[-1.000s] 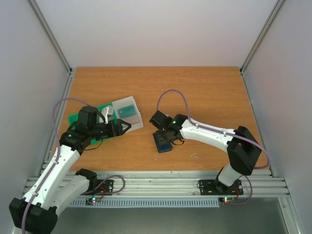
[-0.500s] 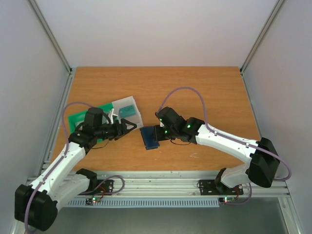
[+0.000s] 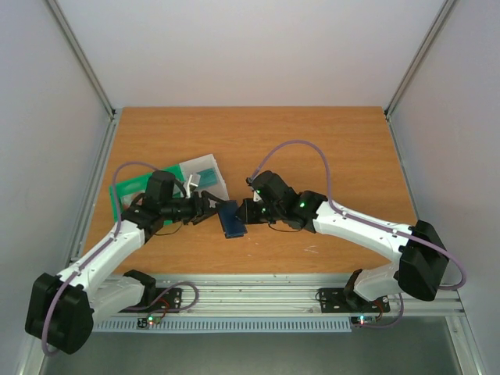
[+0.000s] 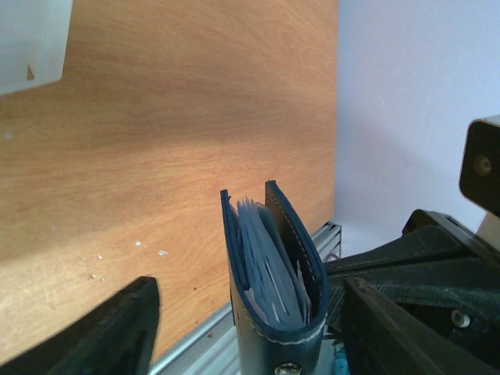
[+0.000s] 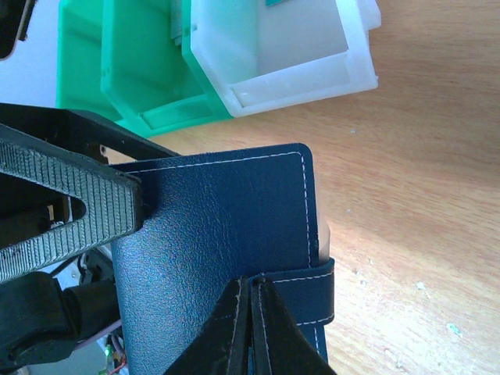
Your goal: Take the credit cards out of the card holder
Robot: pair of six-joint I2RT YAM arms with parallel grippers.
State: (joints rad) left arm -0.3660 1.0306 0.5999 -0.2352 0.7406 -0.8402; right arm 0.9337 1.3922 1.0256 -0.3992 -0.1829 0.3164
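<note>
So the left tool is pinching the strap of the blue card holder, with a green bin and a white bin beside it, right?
No. The right wrist view shows the right tool pinching the strap of the blue card holder; the left tool stands open on either side of it. The green bin and white bin are beside it.

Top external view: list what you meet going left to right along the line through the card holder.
green bin → left gripper → card holder → right gripper. The white bin is left out because it overlaps the left gripper's span.
</note>
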